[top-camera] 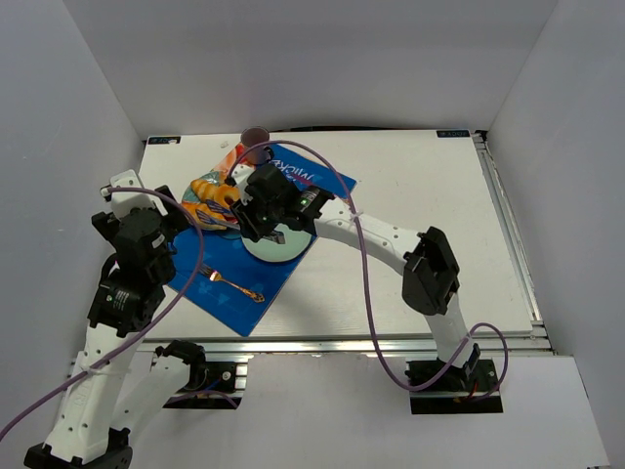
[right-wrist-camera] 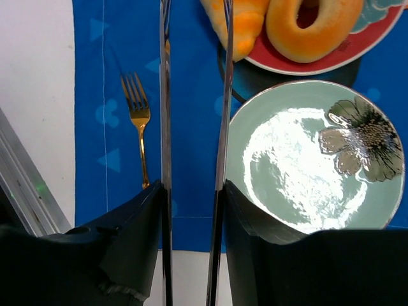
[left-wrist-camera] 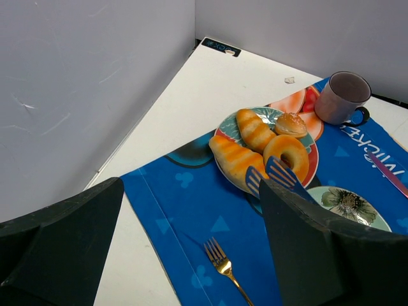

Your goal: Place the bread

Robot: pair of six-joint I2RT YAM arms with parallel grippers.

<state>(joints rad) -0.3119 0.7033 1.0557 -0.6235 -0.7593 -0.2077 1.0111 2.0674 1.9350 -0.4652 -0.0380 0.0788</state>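
Note:
The bread [left-wrist-camera: 233,159] is a golden ridged pastry on the near side of a red-rimmed plate [left-wrist-camera: 313,153]. It also shows at the top of the right wrist view [right-wrist-camera: 245,22]. My right gripper [right-wrist-camera: 191,191] is part open around a pair of tongs [right-wrist-camera: 164,95]. Their blue tips [left-wrist-camera: 280,172] sit spread at the bread's near end, between it and a yellow doughnut [left-wrist-camera: 287,156]; I cannot tell if they touch. In the top view the right gripper [top-camera: 256,217] is beside that plate [top-camera: 200,200]. My left gripper [left-wrist-camera: 191,255] is open and empty over the blue mat [left-wrist-camera: 185,210].
A second ridged pastry [left-wrist-camera: 255,131] and a small bun [left-wrist-camera: 291,124] share the red-rimmed plate. A green flowered plate [right-wrist-camera: 306,159] lies beside it, a gold fork [left-wrist-camera: 223,261] on the mat's near part. A mauve mug [left-wrist-camera: 341,95] stands behind. White walls enclose the table.

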